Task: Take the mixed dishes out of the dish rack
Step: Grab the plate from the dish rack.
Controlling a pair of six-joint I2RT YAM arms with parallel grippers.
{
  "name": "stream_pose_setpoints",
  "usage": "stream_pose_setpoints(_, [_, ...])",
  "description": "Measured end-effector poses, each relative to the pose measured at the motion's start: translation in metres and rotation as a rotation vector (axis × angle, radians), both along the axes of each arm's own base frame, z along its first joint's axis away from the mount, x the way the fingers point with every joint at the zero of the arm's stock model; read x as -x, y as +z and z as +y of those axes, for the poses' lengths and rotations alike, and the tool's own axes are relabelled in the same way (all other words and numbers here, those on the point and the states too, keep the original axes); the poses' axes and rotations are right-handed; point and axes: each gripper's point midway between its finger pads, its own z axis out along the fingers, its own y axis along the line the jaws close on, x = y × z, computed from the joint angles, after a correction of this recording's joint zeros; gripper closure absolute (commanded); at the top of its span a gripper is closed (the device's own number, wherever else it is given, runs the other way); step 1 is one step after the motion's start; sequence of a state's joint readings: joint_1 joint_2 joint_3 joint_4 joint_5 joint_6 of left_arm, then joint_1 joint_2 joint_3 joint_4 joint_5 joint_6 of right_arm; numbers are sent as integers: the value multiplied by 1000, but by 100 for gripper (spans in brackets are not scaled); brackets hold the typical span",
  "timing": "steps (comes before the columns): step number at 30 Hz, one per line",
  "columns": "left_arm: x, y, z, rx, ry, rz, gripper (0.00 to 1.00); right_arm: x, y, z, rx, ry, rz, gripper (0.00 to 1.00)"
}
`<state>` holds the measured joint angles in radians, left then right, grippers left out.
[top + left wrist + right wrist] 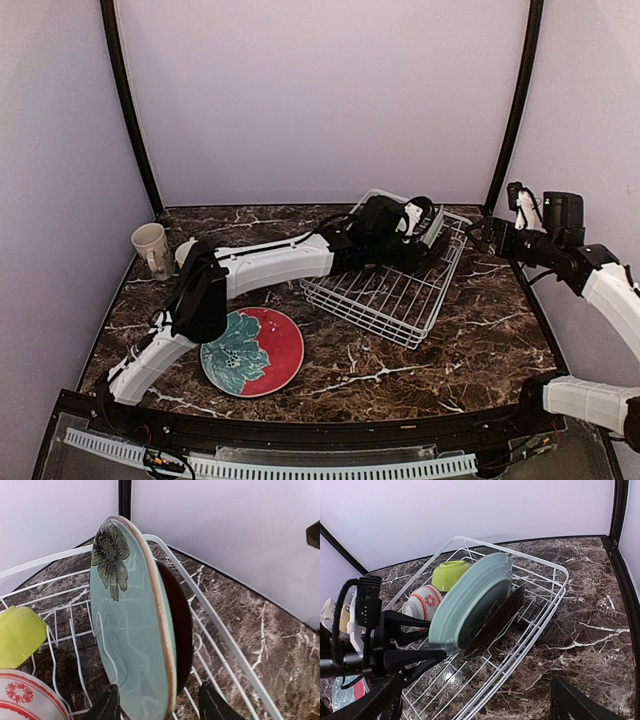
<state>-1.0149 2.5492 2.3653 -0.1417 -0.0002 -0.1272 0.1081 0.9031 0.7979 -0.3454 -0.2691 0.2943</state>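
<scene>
Standing on edge at the far end of the dish rack (385, 300), the pale-green flowered plate (130, 645) leans on a black plate (182, 630), with a lime bowl (449, 574) and a red-banded bowl (422, 605) just beside them in the rack. The left gripper (157, 692) reaches into the rack, fingers parted either side of both plates; a sliver of wire shows between one finger and the black plate, so no clamp is made. The right gripper (477, 690) hangs off the rack's right side, spread wide and empty.
</scene>
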Motion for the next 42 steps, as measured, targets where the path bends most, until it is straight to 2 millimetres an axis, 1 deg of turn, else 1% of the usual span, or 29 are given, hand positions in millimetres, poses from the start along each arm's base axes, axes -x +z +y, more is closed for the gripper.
stream_pose_setpoints(1, [-3,-6,0,-9,10,-6,57,0,-1,0,2,1,1,1])
stream_pose_setpoints(2, [-5,-11,0,-18,16,-14,59,0,-2,0,3,2,4,1])
stream_pose_setpoints(3, [-8,-15,0,-23,25,-21,64,1,-4,0,4,3,5,1])
stream_pose_setpoints(6, [-15,-21,-4,-20,41,-43,70,1,-7,1,4,7,14,1])
stream_pose_setpoints(7, [-17,-22,-6,-12,44,-50,74,1,-8,1,3,8,16,1])
stream_pose_setpoints(12, [-20,-21,-12,21,49,-72,79,2,-9,2,2,13,20,1])
stream_pose_setpoints(15, [-20,-20,-16,46,37,-78,89,2,-10,2,2,13,20,1])
stream_pose_setpoints(19, [-23,-14,-18,49,34,-109,98,3,-8,2,0,14,14,1])
stream_pose_setpoints(21, [-24,-10,-18,53,37,-120,99,4,-6,3,-3,18,9,1])
stream_pose_setpoints(27, [-24,-7,-17,56,32,-120,99,6,-3,4,-8,25,-1,1])
stream_pose_setpoints(33, [-19,-2,-11,28,15,-81,99,10,5,3,-11,25,-28,1])
stream_pose_setpoints(37, [-10,10,-5,5,-7,-53,99,11,7,3,-14,23,-35,1])
stream_pose_setpoints(40, [-3,24,2,-11,-18,-33,99,11,7,3,-15,23,-34,1])
stream_pose_setpoints(41, [1,35,5,-9,-26,-25,99,12,7,3,-15,23,-34,1])
stream_pose_setpoints(42, [2,37,6,-10,-28,-24,99,12,7,3,-15,23,-33,1])
